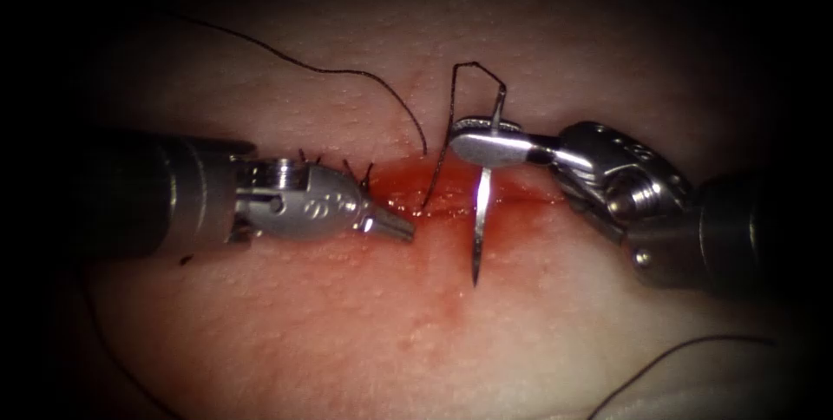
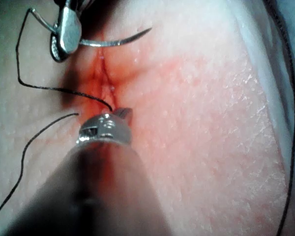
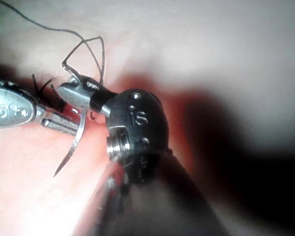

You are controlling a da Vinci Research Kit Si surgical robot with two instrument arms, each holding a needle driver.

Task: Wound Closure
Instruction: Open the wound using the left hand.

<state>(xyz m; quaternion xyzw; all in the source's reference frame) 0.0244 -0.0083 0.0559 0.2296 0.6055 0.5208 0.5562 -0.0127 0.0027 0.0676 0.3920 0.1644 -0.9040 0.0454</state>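
Observation:
My right tool is shut on the curved needle close to its thread end. The needle hangs free above the tissue and crosses the red cut, tip pointing toward the near side. From the needle's end, dark thread loops up, then drops into the cut. My left tool lies at the cut's left part, jaws shut, tip resting on the near edge with nothing seen between them. In the left wrist view its tip touches the wet cut, the needle beyond. The right wrist view shows the held needle.
Short cut ends of earlier stitches stand up left of the open cut. A long thread tail arcs away to the far left. Another strand lies at the near right. Red fluid stains the tissue around the cut.

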